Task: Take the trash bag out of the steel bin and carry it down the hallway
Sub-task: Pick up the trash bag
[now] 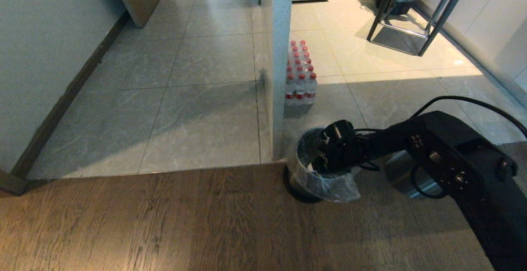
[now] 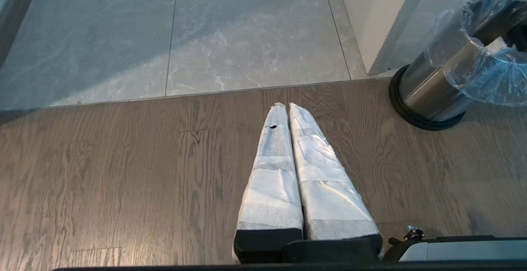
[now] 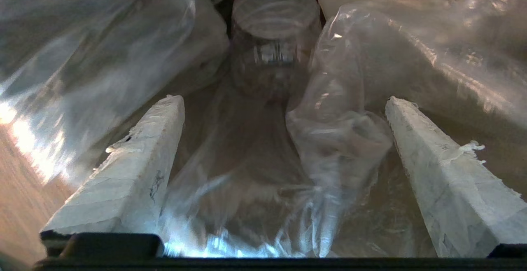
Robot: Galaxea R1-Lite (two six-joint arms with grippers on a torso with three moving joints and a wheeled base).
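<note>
Over the steel bin [image 1: 302, 190], our right gripper [image 3: 284, 102] gapes wide inside the trash bag [image 1: 329, 184]; next we pinch plastic.

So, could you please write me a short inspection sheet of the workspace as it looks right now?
Surface: wood-plank floor meeting grey tiles.
Job's things: steel bin upright on the planks beside a white wall end; trash bag lines it, draped over the rim; a clear bottle lies inside.
Clutter: shrink-wrapped pack of red-capped bottles on the tiles behind the bin.
Grippers: right gripper open, reaching into the bin's mouth among bag folds; left gripper shut, over the planks, holding nothing.
Cables: black cable arching over the right arm.
Surroundings: dark metal frame legs on the tiles, pale cabinets beyond them.
</note>
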